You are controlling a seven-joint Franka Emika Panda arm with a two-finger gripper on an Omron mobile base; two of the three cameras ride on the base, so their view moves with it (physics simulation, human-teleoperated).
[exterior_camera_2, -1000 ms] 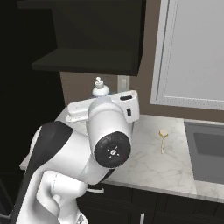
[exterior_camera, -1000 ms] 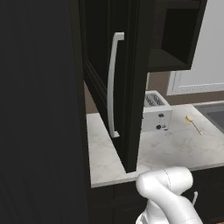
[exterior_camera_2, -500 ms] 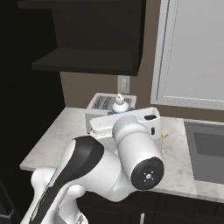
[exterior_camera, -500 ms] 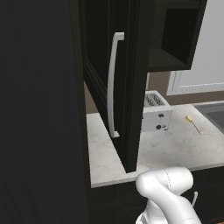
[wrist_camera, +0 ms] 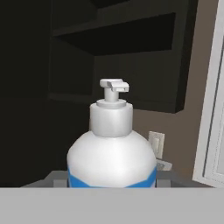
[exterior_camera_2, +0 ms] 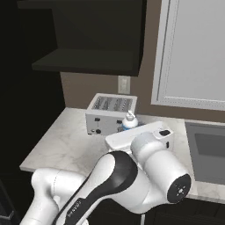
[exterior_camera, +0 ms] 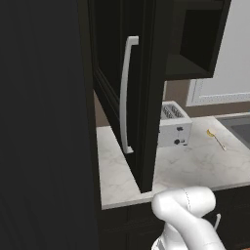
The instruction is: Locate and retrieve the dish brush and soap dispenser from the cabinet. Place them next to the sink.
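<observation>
Your gripper is closed partway around the soap dispenser [wrist_camera: 111, 148], which sits upright and close in the hand view, pump nozzle pointing right. In the right base view the soap dispenser [exterior_camera_2: 129, 121] rides above the marble counter [exterior_camera_2: 66, 145], just in front of the toaster [exterior_camera_2: 110, 113]. The dish brush [exterior_camera: 215, 137] lies on the counter between toaster and sink [exterior_camera: 240, 126]. The cabinet [exterior_camera: 146, 88] door stands open.
</observation>
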